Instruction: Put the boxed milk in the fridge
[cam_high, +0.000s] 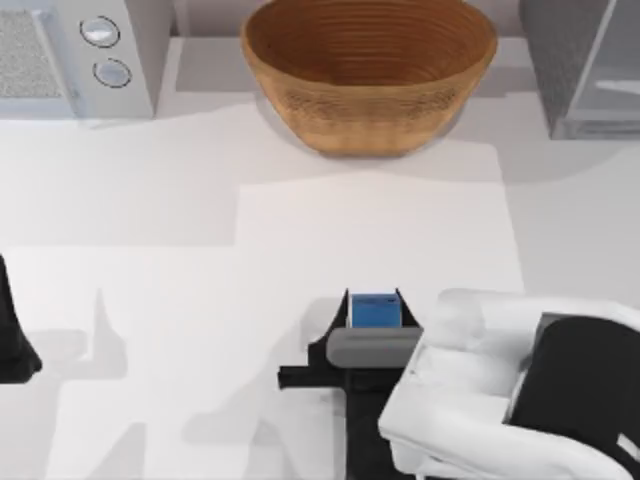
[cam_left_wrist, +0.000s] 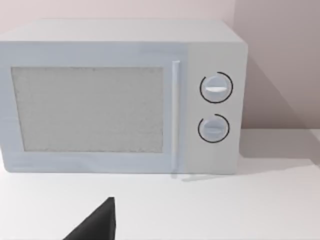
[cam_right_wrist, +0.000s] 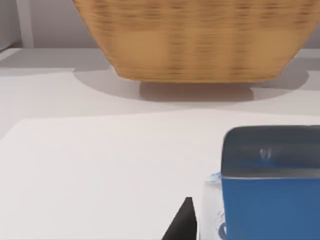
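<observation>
Boxed milk (cam_high: 375, 311): blue top up, near the table's (cam_high: 200, 300) front edge right of centre, standing between the dark fingers (cam_high: 341, 312) of the right gripper (cam_high: 374, 305), which flank it closely on both sides and appear clamped on it, though contact itself is hard to confirm; wicker bowl (cam_high: 368, 72) well behind it at the back centre. Fridge (cam_high: 585, 65): back right corner, well apart from the carton; microwave (cam_high: 75, 55) with two round knobs at back left. Left arm (cam_high: 15, 335): parked at the table's left edge, finger state cannot be told.
</observation>
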